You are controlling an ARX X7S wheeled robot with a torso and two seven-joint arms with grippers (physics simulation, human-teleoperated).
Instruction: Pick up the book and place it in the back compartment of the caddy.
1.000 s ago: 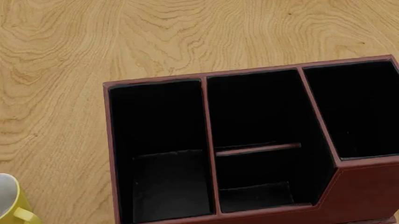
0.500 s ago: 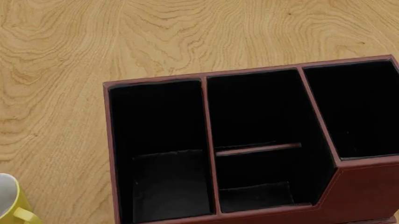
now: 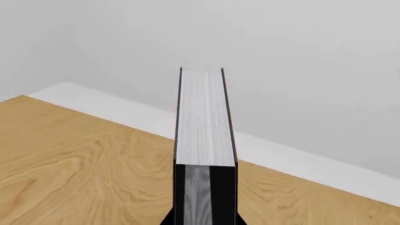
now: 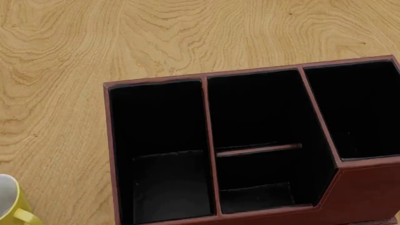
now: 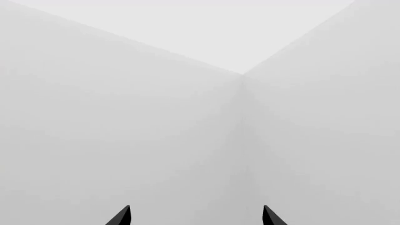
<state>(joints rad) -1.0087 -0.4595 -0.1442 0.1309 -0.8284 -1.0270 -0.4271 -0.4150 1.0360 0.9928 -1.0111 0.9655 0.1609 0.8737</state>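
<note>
In the left wrist view the black book [image 3: 205, 122] stands on edge between my jaws, white page edges toward the camera. My left gripper [image 3: 205, 221] is shut on its lower end, above the wooden table. The red-brown caddy [image 4: 111, 154] sits on the table in the head view, with all of its black cells empty. The back compartment [image 4: 256, 197] is the short cell of the middle strip, on the far side of the thin cross divider [image 4: 259, 150]. My right gripper [image 5: 196, 210] is open, holds nothing and faces bare walls. Neither gripper shows in the head view.
A yellow-and-white mug [image 4: 11, 206] stands at the lower left corner of the head view, left of the caddy. Bare wooden tabletop [image 4: 125, 42] stretches beyond and left of the caddy. A white wall [image 3: 300, 56] rises past the table's far edge.
</note>
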